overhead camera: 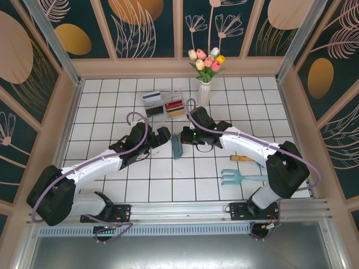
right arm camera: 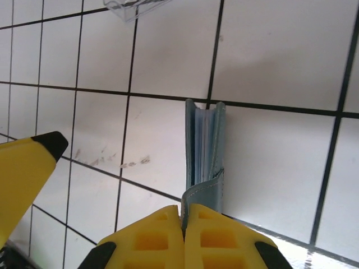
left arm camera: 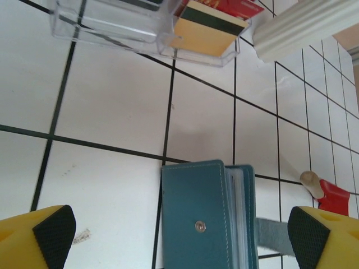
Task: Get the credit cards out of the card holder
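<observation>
Right gripper holds card holder (left arm camera: 193, 218) above tiled floor; left wrist alone reveals its snap.

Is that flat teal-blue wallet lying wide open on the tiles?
No. In the left wrist view the flat teal-blue wallet is folded shut, its snap-button cover facing sideways toward the left gripper and the page edges stacked along one side.

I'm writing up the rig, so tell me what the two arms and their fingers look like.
Both arms have white link covers with black joints and bases, and a lilac cable looping along each. The left end effector and right end effector have yellow fingers with black pads.
</observation>
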